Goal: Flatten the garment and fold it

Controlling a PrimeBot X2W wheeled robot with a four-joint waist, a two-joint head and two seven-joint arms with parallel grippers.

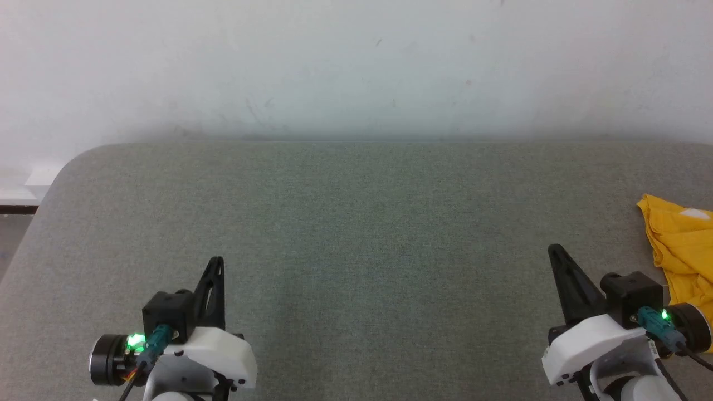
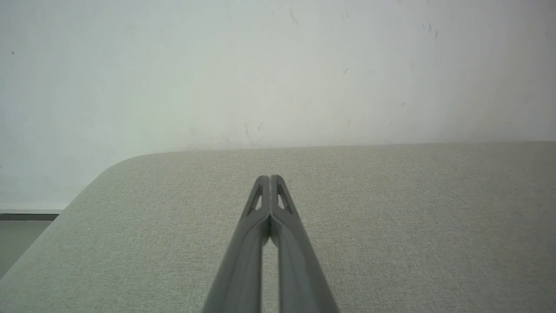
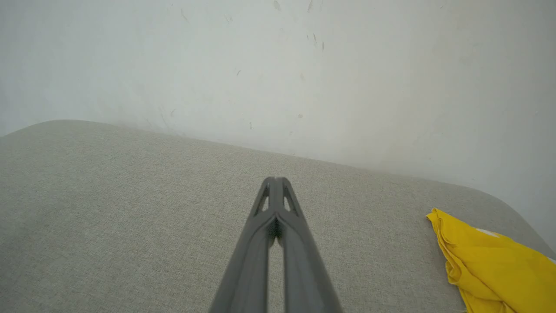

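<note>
Garment (image 1: 684,250) is shown bunched at the right edge of the table (image 1: 356,223), at three o'clock from the nearer right gripper (image 1: 552,250). The left gripper (image 1: 217,262) is well apart. Both are closed, empty.

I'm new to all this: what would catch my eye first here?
The bright yellow crumpled cotton garment lies at the right edge of the grey fabric-covered table. Nearer the camera, the left end effector at lower left and the right end effector at lower right both point up the table, dark fingers shut, holding nothing.
</note>
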